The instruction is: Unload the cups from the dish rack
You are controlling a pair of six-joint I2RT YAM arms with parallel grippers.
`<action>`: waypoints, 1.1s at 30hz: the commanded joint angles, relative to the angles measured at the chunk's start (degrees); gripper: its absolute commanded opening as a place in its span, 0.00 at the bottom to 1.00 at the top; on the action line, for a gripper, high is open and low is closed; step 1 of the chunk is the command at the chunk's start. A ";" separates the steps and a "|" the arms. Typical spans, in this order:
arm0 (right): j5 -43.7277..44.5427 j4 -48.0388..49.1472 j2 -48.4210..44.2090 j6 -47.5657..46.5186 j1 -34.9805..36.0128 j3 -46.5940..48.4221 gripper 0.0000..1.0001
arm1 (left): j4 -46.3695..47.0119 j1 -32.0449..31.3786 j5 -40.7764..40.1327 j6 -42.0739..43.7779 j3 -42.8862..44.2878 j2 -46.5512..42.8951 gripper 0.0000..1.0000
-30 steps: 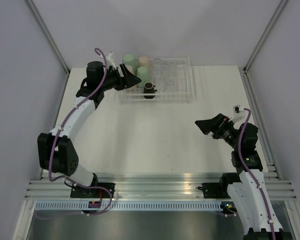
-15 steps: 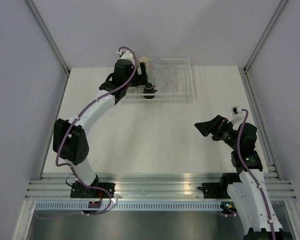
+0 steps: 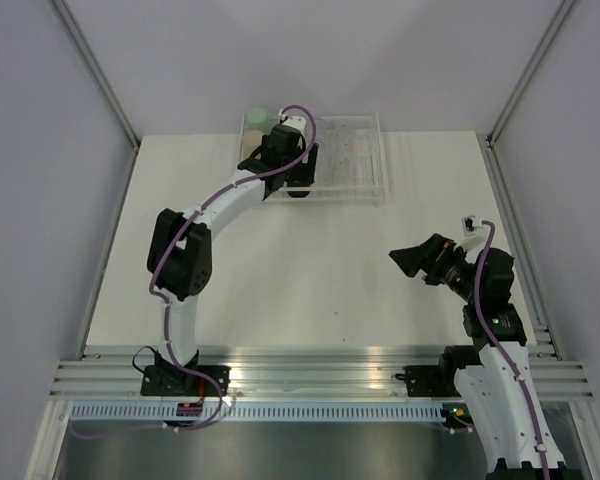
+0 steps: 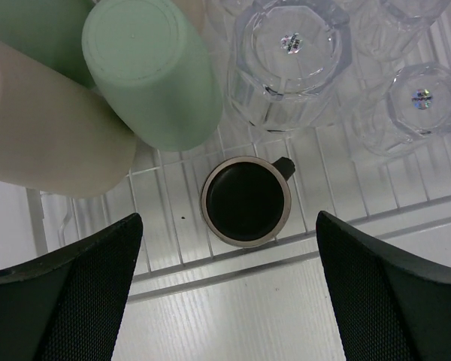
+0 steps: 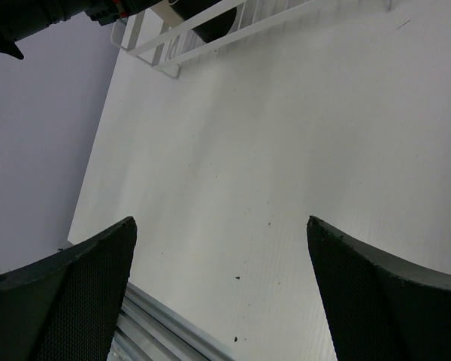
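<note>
The left arm has swung in from the rack's left side, and its left gripper [image 4: 227, 301] now hangs over the near-left corner of the dish rack [image 3: 365, 170], jaws spread wide and holding nothing. The rack sits at 12 o'clock on the table [image 3: 310, 260]. Directly beneath the gripper stands the small brown cup [image 4: 246, 201], with a stubby handle at its 1 o'clock. A green tumbler [image 4: 154, 71], base up, crowds it at 11 o'clock, with a beige tumbler [image 4: 45, 135] beside that. Clear cups [image 4: 292, 60] sit base-up at 12 to 2 o'clock. I cannot tell whether the brown cup shows its mouth or its base. No cup is seen out on the table. The pick looks best made by dropping straight down with the fingers at 9 and 3 o'clock. That keeps them clear of the handle and the tumbler before lifting off the wire. The right gripper [image 3: 405, 255] waits at 4 o'clock, jaws also apart and empty.
</note>
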 commanded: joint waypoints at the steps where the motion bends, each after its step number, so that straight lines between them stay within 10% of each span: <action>1: 0.00 -0.47 0.41 -1.22 -0.01 0.43 0.98 | -1.40 0.07 -0.61 3.19 4.05 2.05 1.00; 19: 0.53 -1.18 0.76 -1.66 -0.01 -0.18 0.98 | 5.72 -0.10 0.89 -0.58 2.73 7.94 0.99; 28: 1.67 -2.94 0.15 -2.98 -0.01 -0.27 0.98 | 10.03 -0.28 1.15 -2.17 -2.45 7.33 0.70; 33: 1.93 -2.85 0.32 -2.98 -0.01 -0.54 0.98 | 10.56 -0.37 0.97 -2.52 -5.26 4.79 0.33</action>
